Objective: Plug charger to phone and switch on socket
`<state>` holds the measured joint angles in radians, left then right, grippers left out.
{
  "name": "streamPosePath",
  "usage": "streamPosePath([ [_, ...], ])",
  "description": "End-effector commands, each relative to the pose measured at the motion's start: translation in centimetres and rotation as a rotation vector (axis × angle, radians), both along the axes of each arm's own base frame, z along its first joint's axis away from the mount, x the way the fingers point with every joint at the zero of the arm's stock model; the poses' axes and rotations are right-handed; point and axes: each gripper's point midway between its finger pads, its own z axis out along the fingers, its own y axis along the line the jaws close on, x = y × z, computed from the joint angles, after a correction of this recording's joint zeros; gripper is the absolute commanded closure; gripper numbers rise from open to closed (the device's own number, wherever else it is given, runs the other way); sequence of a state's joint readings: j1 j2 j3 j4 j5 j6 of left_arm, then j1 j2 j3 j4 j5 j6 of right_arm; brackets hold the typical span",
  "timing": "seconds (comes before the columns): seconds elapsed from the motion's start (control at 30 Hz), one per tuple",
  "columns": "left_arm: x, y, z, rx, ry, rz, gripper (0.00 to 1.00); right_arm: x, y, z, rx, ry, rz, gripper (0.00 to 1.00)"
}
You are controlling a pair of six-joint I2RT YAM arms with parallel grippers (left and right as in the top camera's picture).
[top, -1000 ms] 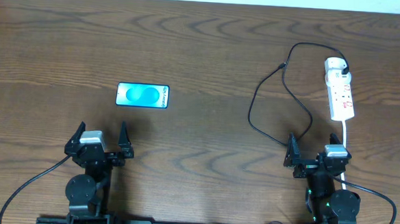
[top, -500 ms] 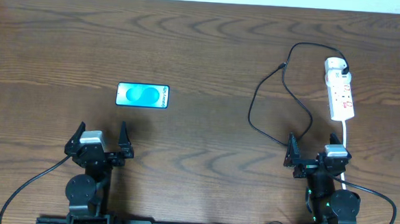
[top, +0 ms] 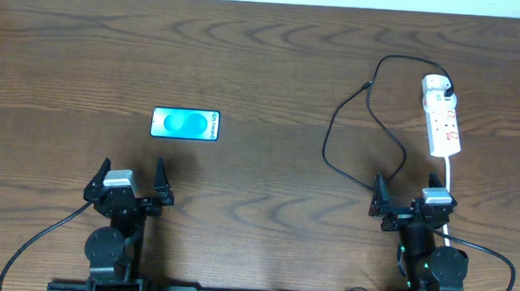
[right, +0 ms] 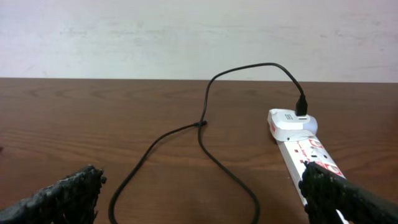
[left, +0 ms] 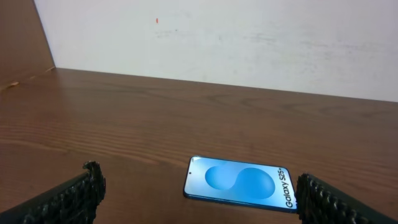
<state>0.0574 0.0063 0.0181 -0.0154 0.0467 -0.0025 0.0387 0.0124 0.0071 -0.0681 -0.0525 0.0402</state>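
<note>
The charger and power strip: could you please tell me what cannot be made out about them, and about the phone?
Switches on the power strip: too small overhead; in the right wrist view its near end sits behind the right pincer.
Type of the charger tip: too small in both views.
Port of the phone: edges unseen overhead, dark in the left wrist view.

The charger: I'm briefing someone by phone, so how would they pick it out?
On the right side of the wooden table lies a white power strip. The charger is the thin cable looping out from the white adapter at the strip's far end. It is black, whereas the strip's own cord is thick and white.
</note>
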Motion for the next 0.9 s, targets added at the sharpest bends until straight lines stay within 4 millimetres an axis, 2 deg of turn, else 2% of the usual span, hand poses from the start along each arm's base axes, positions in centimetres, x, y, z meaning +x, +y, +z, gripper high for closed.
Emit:
streamPosePath([
  [0.0,0.0,0.1,0.2,0.002,-0.008,0.006,0.01,0.0,0.0,-0.2,-0.005,0.004,-0.003,0.01],
  [0.27,-0.1,0.1,1.1,-0.039,-0.027,0.008,0.01,0.0,0.0,-0.2,-0.005,0.004,-0.003,0.01],
  [0.57,0.2,0.1,-0.4,-0.042,0.045,0.010,0.01,0.0,0.0,-0.2,-0.005,0.004,-0.003,0.01],
  [0.8,0.5,0.2,-2.6,-0.048,0.145,0.012,0.01,0.0,0.0,-0.2,-0.005,0.004,-0.003,0.01],
  [0.87,0.6,0.1,-2.7,-0.049,0.153,0.008,0.01,0.0,0.0,-0.2,-0.005,0.004,-0.003,0.01],
])
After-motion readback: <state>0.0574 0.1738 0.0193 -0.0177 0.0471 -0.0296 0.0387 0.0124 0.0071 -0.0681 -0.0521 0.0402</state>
